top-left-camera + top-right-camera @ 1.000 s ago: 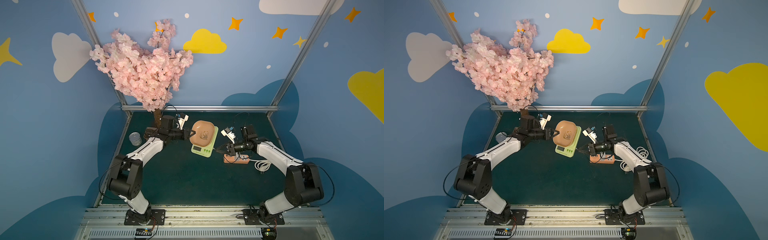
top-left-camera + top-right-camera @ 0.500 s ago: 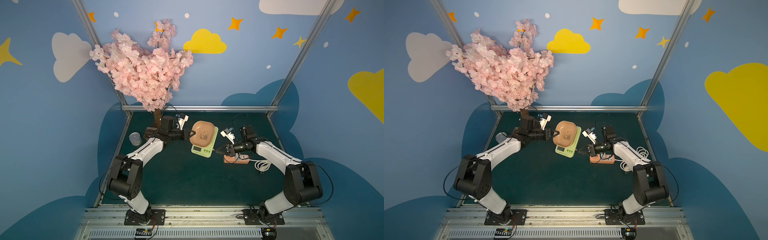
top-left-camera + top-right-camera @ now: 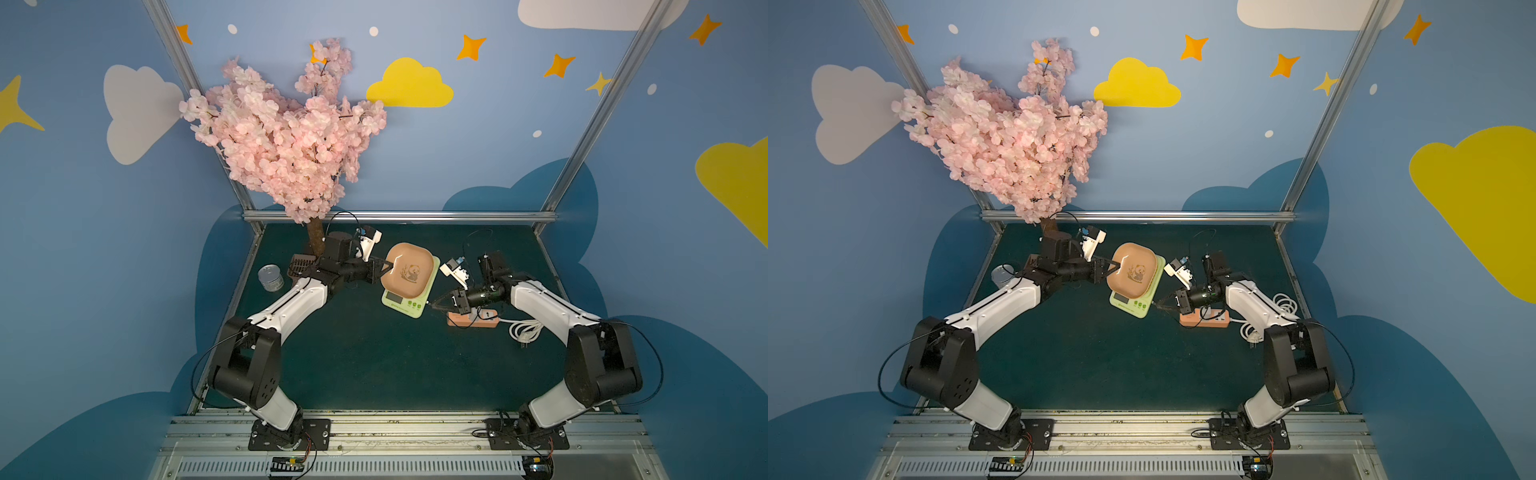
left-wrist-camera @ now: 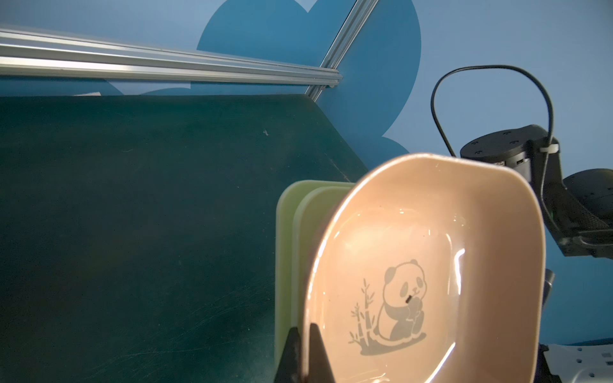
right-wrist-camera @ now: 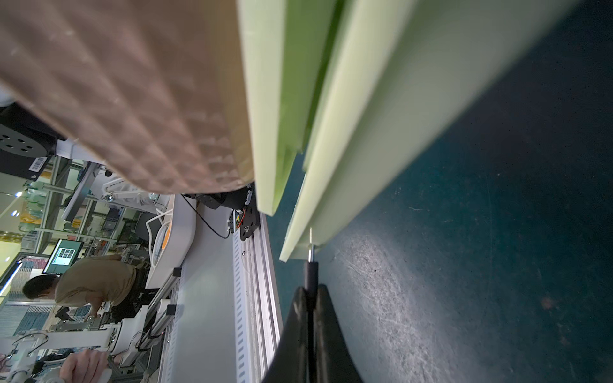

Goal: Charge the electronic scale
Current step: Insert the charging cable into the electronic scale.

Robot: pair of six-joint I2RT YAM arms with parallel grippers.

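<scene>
The electronic scale (image 3: 405,306) (image 3: 1128,306), pale yellow-green, sits mid-table under a pink panda dish (image 3: 409,272) (image 3: 1133,270). My left gripper (image 3: 388,268) (image 3: 1117,266) is shut on the dish's rim; in the left wrist view its gripper (image 4: 306,331) pinches the dish (image 4: 414,248) wall, with the scale (image 4: 288,232) behind. My right gripper (image 3: 434,305) (image 3: 1158,306) (image 5: 310,291) is shut on a thin black charging plug (image 5: 311,275). The plug's metal tip meets the scale's (image 5: 381,132) side edge near a corner. I cannot tell whether it is inserted.
A salmon-pink power strip (image 3: 473,320) (image 3: 1204,319) lies right of the scale, with a coiled white cord (image 3: 525,332) beyond it. A silver can (image 3: 270,277) stands at the left. A pink blossom tree (image 3: 286,137) rises at the back left.
</scene>
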